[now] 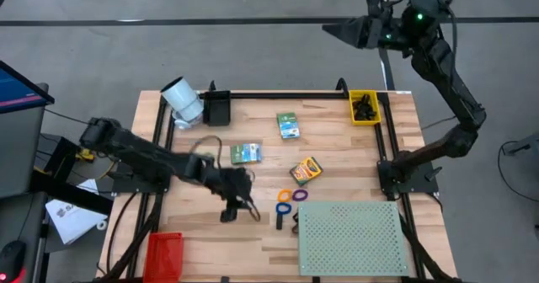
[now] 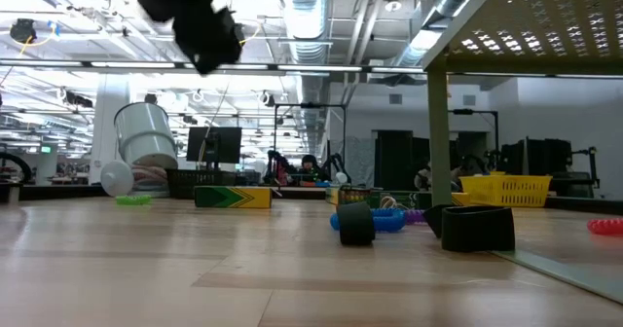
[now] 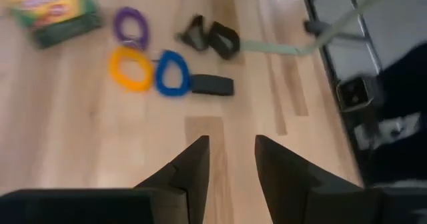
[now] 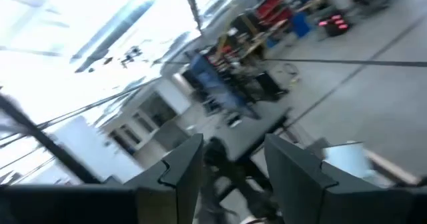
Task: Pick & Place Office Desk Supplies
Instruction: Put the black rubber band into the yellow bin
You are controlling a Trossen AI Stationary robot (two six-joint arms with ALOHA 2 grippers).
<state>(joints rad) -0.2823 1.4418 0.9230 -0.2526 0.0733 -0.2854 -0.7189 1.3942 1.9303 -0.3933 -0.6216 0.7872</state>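
The left claw [image 1: 240, 207], fingers apart and empty, hovers near a thin blue plastic ring [image 3: 172, 73] touching a black clip [image 3: 211, 85]; grabbing could snag both. The right claw [image 4: 230, 161], also apart, is raised off the table [image 1: 337, 148].

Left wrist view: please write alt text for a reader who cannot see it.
The left end effector, its fingers apart and holding nothing, hovers over the wooden table. Beyond it lie an orange ring, a blue ring, a purple ring, black clips and a crayon box.
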